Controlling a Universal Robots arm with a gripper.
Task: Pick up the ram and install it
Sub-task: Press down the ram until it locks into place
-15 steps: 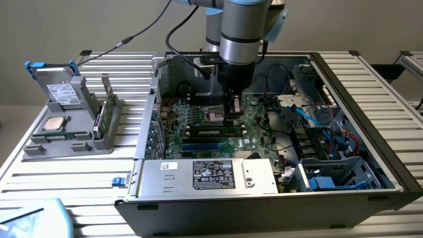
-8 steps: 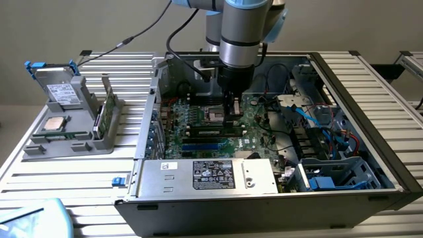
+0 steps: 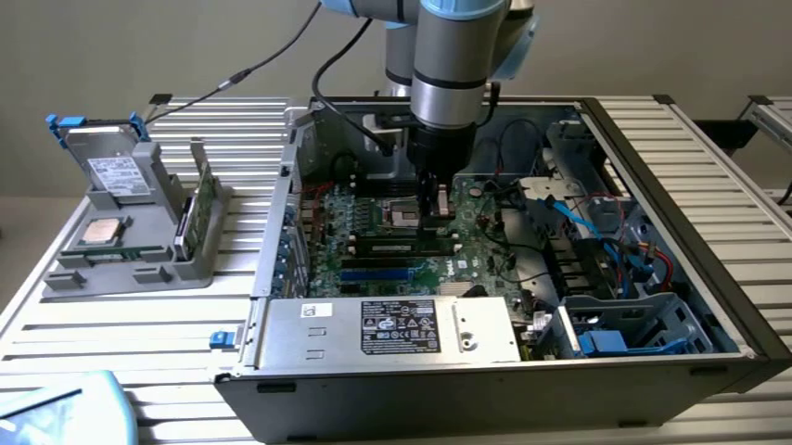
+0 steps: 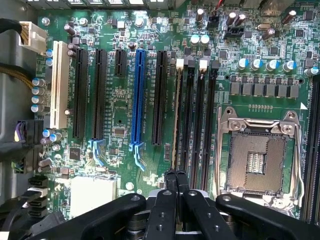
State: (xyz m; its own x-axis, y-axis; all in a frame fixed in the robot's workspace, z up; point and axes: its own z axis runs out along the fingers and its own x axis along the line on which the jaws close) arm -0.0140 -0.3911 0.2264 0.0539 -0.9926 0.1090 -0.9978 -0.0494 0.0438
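With its fingers pinched together, the gripper (image 4: 175, 176) presses on one ram (image 4: 175, 120) stick.
That stick stands edge-on in the first of four memory slots (image 4: 200, 115), beside one open processor socket (image 4: 258, 158); four dark expansion slots, one blue and one white sit on the motherboard (image 4: 120, 115).

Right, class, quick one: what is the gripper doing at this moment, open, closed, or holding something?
Gripper: closed, fingers together over the motherboard, pressing on the edge of the ram standing in its slot.
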